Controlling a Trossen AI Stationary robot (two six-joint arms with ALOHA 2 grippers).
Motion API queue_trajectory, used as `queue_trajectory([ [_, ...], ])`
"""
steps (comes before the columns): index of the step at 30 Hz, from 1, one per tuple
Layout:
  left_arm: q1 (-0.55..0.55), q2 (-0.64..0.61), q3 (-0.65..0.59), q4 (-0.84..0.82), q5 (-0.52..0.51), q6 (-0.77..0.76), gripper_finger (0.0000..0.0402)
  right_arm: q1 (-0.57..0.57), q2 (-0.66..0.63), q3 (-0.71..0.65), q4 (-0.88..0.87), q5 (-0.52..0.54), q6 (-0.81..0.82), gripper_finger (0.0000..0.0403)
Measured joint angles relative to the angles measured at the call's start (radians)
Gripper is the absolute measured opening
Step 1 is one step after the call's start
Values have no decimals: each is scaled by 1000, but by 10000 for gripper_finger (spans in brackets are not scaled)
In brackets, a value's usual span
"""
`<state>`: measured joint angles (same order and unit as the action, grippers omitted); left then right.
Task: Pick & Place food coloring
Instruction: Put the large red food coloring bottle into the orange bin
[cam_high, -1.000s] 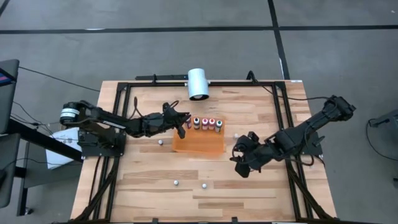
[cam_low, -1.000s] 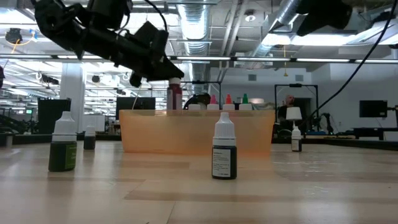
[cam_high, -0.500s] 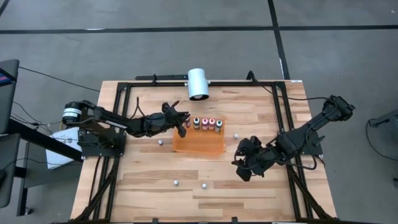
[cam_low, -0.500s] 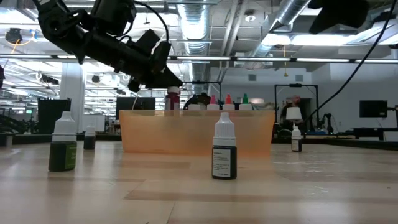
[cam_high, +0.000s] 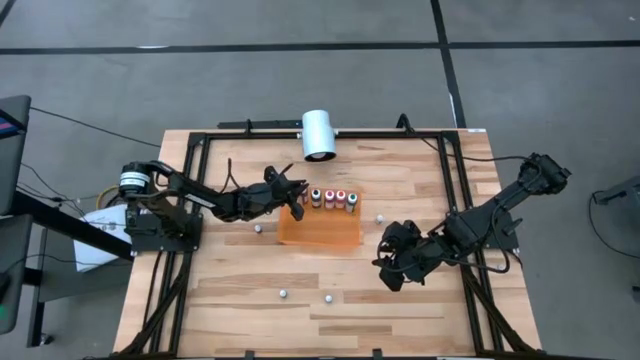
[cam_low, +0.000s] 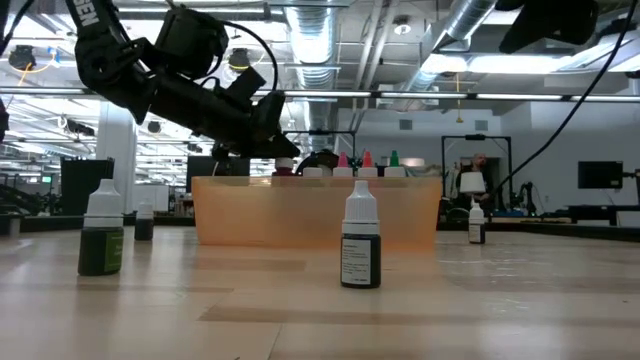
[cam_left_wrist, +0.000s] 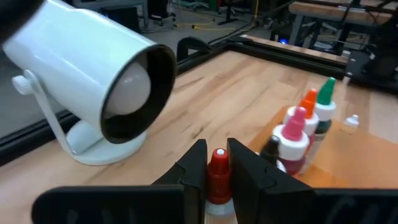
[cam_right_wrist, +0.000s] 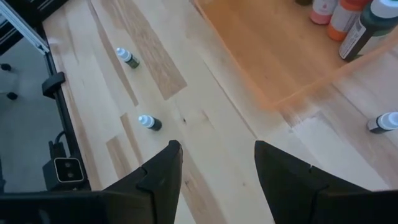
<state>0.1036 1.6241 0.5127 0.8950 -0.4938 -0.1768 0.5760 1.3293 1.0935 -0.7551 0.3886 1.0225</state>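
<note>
- My left gripper (cam_left_wrist: 217, 171) is clamped narrow on a red-capped food coloring bottle (cam_left_wrist: 217, 174), holding it at the back-left corner of the orange tray (cam_high: 318, 232).
- Four bottles already stand in a row (cam_high: 333, 197) along the tray's back wall; others wait out on the table: two near the front edge (cam_high: 282, 294), one left of the tray (cam_high: 257, 228), one right of it (cam_high: 379, 217).
- My right gripper (cam_right_wrist: 214, 168) hangs over bare wood right of the tray with its fingers spread and nothing between them.
- Risk, as I judge it: the bottle is small, smooth plastic with a tapered cap, gripped high, so it could pivot or slip if I let go too early.
- Setting it down crooked could topple it into the neighbouring bottle, and that close row might fall like skittles.
- The tray is translucent, thin-walled plastic; clipping its rim could shove it across the slick wooden table.
- The white lamp (cam_high: 319, 134) lies close behind.
</note>
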Motion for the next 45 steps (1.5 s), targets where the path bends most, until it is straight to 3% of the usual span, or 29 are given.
queue_trajectory([
  [18,-4,0,0,-23,6,-2,37,-2,0,0,-1,3,-10,188],
  [25,-35,0,0,-24,-59,12,39,-2,0,0,-1,3,-11,187],
  [40,-58,1,0,-29,-101,3,40,-2,0,0,-1,4,-12,183],
  [45,-78,75,0,64,-121,-1,40,-2,0,0,2,5,-26,186],
])
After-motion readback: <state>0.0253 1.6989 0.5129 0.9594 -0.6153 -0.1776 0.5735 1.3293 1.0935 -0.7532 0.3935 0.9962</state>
